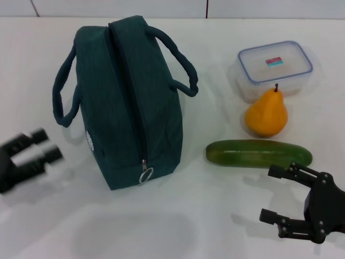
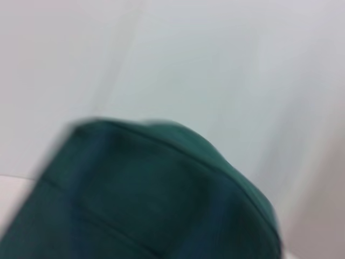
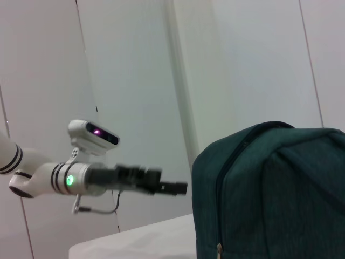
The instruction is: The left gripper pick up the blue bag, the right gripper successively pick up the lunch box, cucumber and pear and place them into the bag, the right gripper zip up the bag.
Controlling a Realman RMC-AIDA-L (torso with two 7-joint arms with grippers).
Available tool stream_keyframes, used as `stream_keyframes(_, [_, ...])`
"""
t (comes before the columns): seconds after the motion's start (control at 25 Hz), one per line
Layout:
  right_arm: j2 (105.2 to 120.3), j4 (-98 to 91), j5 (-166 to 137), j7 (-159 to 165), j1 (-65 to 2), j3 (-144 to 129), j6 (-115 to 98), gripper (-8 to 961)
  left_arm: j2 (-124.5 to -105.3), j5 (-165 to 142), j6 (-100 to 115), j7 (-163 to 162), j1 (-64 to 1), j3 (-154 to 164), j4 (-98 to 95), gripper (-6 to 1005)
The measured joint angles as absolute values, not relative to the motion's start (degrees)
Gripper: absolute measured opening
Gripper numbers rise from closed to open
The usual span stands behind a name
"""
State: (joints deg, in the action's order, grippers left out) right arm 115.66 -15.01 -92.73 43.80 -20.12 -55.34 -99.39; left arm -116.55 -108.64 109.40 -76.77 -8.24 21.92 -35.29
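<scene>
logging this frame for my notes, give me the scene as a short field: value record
bag: blue bag upright on the table, zipped shut
lunch box: lunch box lidded, at the far right
pear: pear upright, just in front of the box
cucumber: cucumber lying flat, nearer than the pear
left gripper: left gripper beside the bag, not touching
right gripper: right gripper jaws open, near the cucumber, holding nothing

head: high, downward | wrists: low, sideways | shared: blue bag

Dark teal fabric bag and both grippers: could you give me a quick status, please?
Left gripper beside dark teal fabric bag, not touching. Right gripper open, empty, near long green cucumber. Bag zipped shut.
</scene>
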Motion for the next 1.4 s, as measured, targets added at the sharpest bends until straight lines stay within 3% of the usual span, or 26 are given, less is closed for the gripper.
stream_keyframes(0.16, [115.66,-15.0,-92.7,43.9,-20.1,-55.4,-99.4,857,-114.99,-108.4,109.3,-90.8,-10.3,15.7,-35.7,849])
stream_keyframes(0.36, [115.66,-14.9,-92.2,44.0,-20.1,-55.6,-99.4,854,-114.38,-108.3,108.9,-102.4,-12.7,14.3,-39.0,842])
stream_keyframes(0.76, [115.73,-14.9,-91.9,44.1,-20.7,-55.4,-99.4,849,-119.52,-116.5,105.2,-138.6,-18.8,21.1,-74.7,830])
stream_keyframes(1.4, [115.75,-14.0,-91.1,43.8,-20.8,-55.7,-99.2,840,-119.31,-124.8,101.4,-152.1,-25.5,35.0,-81.3,810])
